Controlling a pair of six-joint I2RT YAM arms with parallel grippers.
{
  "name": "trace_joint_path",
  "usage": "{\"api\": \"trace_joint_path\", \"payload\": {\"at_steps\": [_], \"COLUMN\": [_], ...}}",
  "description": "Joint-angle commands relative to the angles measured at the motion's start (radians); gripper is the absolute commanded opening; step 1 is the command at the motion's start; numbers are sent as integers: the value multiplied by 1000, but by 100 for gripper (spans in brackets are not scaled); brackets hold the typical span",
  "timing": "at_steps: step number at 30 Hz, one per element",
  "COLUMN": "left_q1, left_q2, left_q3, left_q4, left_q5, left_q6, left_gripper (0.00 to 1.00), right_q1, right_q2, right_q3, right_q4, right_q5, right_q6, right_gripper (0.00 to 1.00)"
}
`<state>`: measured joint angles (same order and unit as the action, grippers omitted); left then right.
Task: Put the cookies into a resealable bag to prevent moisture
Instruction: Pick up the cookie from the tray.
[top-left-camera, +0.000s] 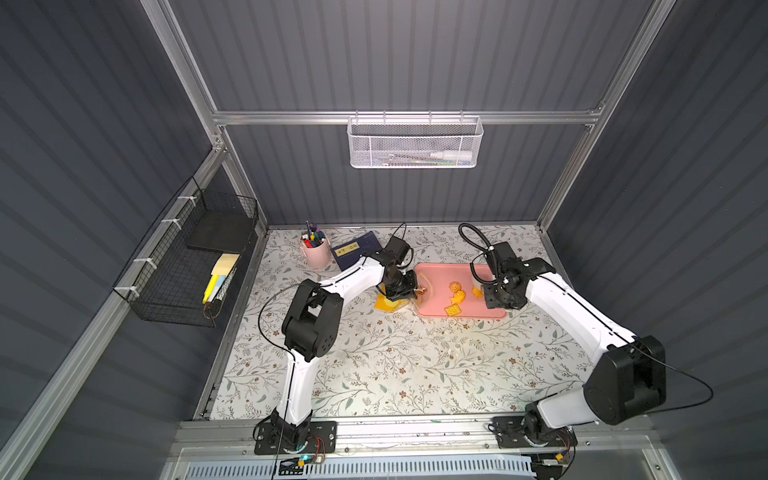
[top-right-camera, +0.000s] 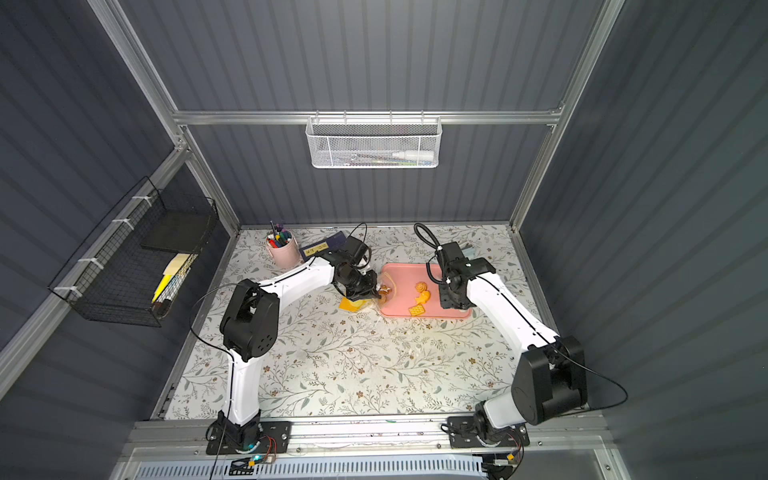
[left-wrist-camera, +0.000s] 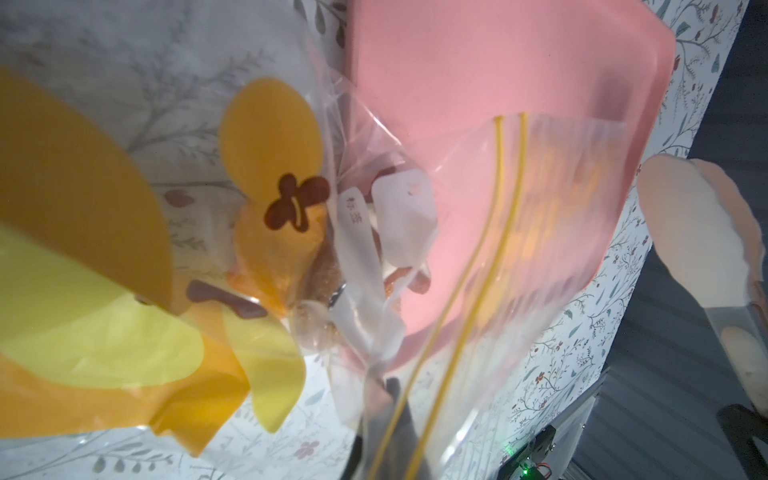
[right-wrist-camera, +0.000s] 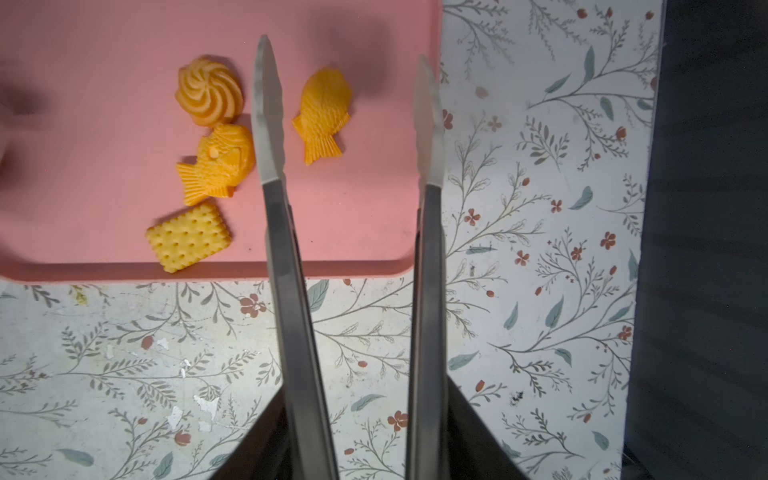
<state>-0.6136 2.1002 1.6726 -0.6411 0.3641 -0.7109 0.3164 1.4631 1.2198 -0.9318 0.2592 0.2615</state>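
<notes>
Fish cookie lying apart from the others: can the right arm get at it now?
Probably yes. Its tongs stand open, and in the right wrist view the fish cookie lies between their tips on the pink tray, uncovered.

Both top views look steeply down from high above the front edge of the table (top-left-camera: 374, 365), sharing almost the whole scene. The left wrist camera sits close against the resealable bag (left-wrist-camera: 478, 249). The right wrist camera looks along the tongs (right-wrist-camera: 286, 249) onto the pink tray (right-wrist-camera: 124, 41), which all four views show.
</notes>
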Motion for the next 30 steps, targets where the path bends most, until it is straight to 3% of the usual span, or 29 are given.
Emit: {"api": "trace_joint_path", "payload": {"at_steps": [1,11,18,25,30], "left_q1": [3,4,3,3,3], "left_q2": [-23,-18,-23,-17,-16], "left_q3": [-9,-2,-21,-19,-16], "left_q4": [7,0,4,21,24], "left_q5": [7,6,9,16,23], "left_q6": [3,3,3,-2,-2], "left_gripper": [0,0,0,0,0], "right_q1": [-2,-2,-2,11,29], "right_q2": [33,88,-39,-198,-242], "right_q3": [-3,-23,-16,-21,-48], "right_q4": [14,2,-5,-4,48], "right_q5": [-33,-58,-109,-338,-496], "right_q6": [5,18,17,-33,17], "right_gripper": [50,43,31,30,31]}}
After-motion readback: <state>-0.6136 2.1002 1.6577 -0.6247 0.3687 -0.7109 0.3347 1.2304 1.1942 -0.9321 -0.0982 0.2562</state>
